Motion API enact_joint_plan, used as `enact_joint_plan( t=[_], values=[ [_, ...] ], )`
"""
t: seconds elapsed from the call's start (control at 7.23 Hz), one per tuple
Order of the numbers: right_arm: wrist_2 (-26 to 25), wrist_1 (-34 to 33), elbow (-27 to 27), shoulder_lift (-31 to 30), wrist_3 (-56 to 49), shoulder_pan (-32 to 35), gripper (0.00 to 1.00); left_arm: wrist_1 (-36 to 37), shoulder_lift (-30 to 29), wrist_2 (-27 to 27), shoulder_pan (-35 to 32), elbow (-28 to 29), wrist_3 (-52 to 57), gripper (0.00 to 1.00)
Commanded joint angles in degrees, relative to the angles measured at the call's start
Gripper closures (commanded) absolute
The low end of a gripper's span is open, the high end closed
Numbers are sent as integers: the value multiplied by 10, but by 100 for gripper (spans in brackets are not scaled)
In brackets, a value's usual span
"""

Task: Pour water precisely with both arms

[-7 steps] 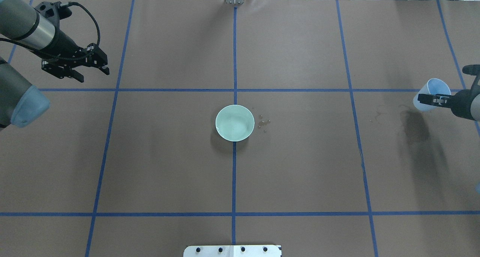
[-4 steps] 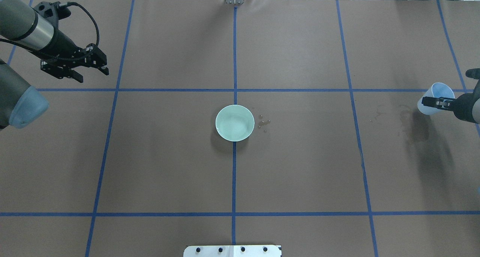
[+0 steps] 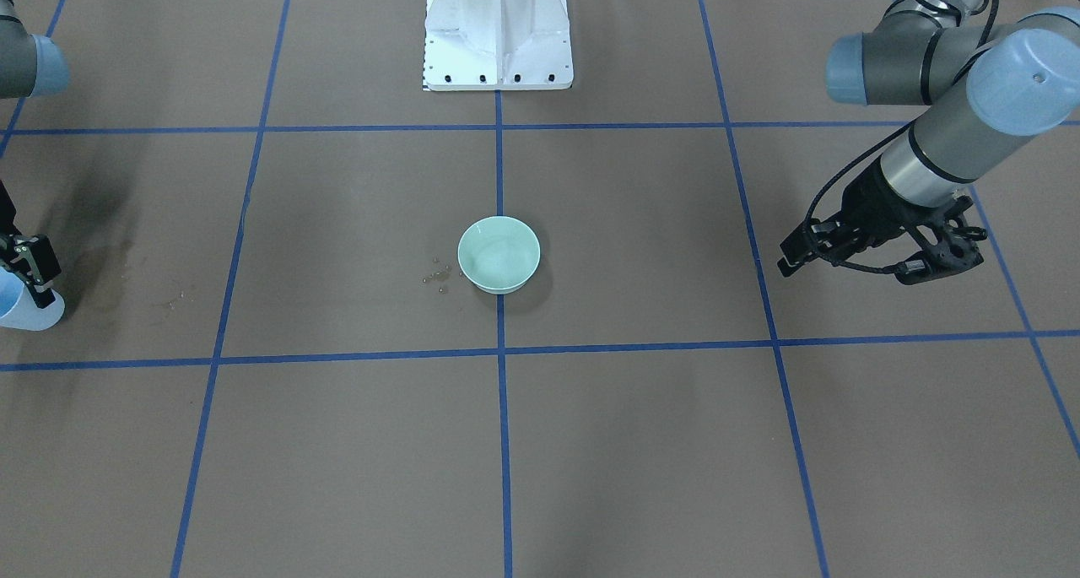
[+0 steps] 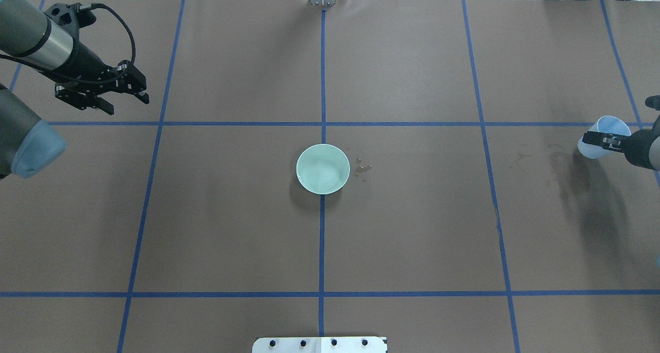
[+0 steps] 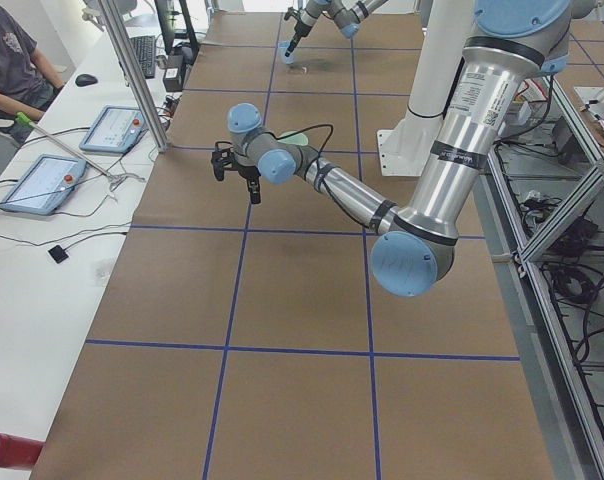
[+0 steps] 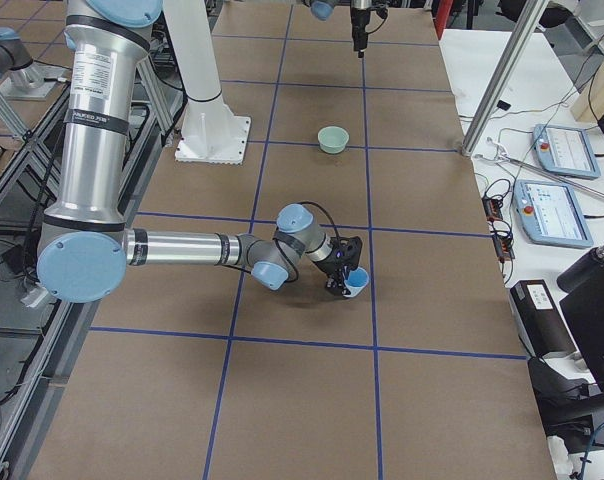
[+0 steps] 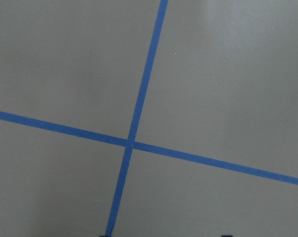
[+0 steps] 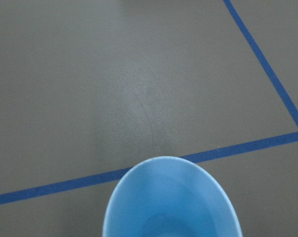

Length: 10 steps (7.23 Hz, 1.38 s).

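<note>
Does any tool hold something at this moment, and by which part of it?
The right tool grips the pale blue cup by its side wall, below the rim. The left tool is open and holds nothing.

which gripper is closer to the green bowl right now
Left. The left gripper is open, left of the bowl and farther from the robot; the right gripper, holding the blue cup, is farther away at the table's right edge.

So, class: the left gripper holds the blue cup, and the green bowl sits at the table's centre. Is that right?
No: the right gripper holds the blue cup, as the overhead view shows. The green bowl does sit at the centre.
</note>
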Motion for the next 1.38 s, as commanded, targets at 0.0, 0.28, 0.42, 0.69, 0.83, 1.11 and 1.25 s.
enact_joint_plan(
  t=[0.0,0.28,0.42,0.69,0.83,1.11,1.25],
  values=[
    [-1,0,-6,4,15,0,3,0,0,0,1,1,0,19],
    [0,0,-2,1,13,0,1,1,-5,0,2,4,-1,19],
    [9,-2,31,-7,7,3,1,1,-8,0,2,4,-1,19],
    [65,-6,68,-36,-31,45,1,24,-39,2,16,13,-3,19],
    [143,-12,70,-38,-78,108,1,30,-73,6,47,35,-47,19],
    [227,-102,84,-17,-189,198,1,33,-163,55,118,80,-122,19],
    [270,-198,99,15,-271,226,1,30,-207,56,144,117,-131,19]
  ],
)
